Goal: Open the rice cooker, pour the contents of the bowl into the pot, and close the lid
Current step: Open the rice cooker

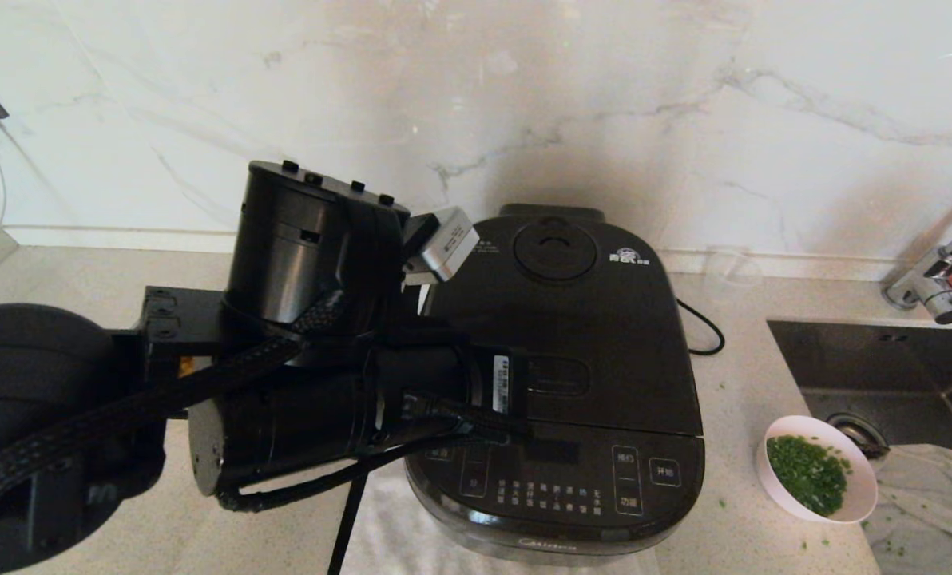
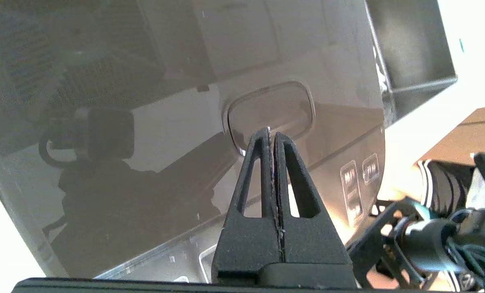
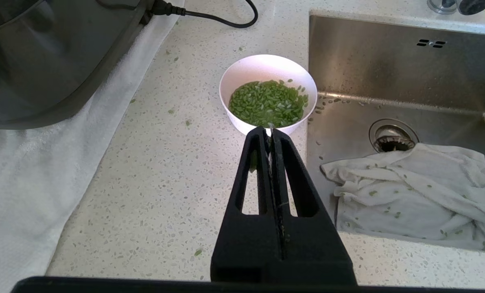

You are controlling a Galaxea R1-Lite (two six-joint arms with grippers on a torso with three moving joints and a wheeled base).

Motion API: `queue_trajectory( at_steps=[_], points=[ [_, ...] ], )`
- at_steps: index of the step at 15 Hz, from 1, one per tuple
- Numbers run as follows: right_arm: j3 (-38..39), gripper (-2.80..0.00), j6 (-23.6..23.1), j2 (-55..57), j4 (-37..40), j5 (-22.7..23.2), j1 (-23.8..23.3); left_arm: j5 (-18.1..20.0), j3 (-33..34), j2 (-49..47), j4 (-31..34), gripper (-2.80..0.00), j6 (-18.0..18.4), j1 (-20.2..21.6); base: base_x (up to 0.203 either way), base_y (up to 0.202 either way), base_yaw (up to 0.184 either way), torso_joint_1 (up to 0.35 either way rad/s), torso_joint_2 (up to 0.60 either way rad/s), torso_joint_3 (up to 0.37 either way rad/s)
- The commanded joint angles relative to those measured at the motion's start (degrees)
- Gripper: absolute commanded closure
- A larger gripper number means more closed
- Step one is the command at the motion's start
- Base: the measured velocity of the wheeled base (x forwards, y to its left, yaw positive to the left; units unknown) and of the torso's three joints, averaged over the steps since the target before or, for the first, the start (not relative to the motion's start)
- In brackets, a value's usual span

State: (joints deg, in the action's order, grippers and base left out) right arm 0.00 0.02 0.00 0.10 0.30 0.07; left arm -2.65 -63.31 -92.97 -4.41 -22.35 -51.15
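The black rice cooker [image 1: 588,479] stands mid-counter with its lid [image 1: 604,319] closed, so the pot is hidden. My left arm [image 1: 308,319] reaches over the cooker's left side. In the left wrist view my left gripper [image 2: 270,132] is shut and empty, its tips right at the lid's rectangular latch button [image 2: 271,108]. The small white bowl [image 1: 859,487] sits to the cooker's right by the sink, holding chopped green contents [image 1: 807,473]. In the right wrist view my right gripper [image 3: 270,132] is shut and empty just short of the bowl [image 3: 242,73] and its contents [image 3: 267,103].
A steel sink [image 1: 867,359] lies at the right, with a crumpled white cloth [image 3: 413,195] in it and a faucet [image 1: 935,287] behind. The cooker's power cord [image 1: 704,327] trails behind it. A white towel [image 3: 31,183] lies under the cooker. Green bits dot the counter.
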Motion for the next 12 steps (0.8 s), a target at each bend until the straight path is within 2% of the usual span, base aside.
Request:
queue_trajectory(
  at_steps=[1,12],
  points=[
    [0.0,0.0,0.0,0.0,0.0,0.0,0.0,0.0,0.6,1.0,-0.1,0.0,-0.2,-0.5,0.0,0.0,0.0,0.0,0.0,0.0],
    [0.0,0.0,0.0,0.0,0.0,0.0,0.0,-0.7,0.6,-2.9,-1.0,0.0,-0.6,-1.2,0.0,0.0,0.0,0.0,0.0,0.0]
  ],
)
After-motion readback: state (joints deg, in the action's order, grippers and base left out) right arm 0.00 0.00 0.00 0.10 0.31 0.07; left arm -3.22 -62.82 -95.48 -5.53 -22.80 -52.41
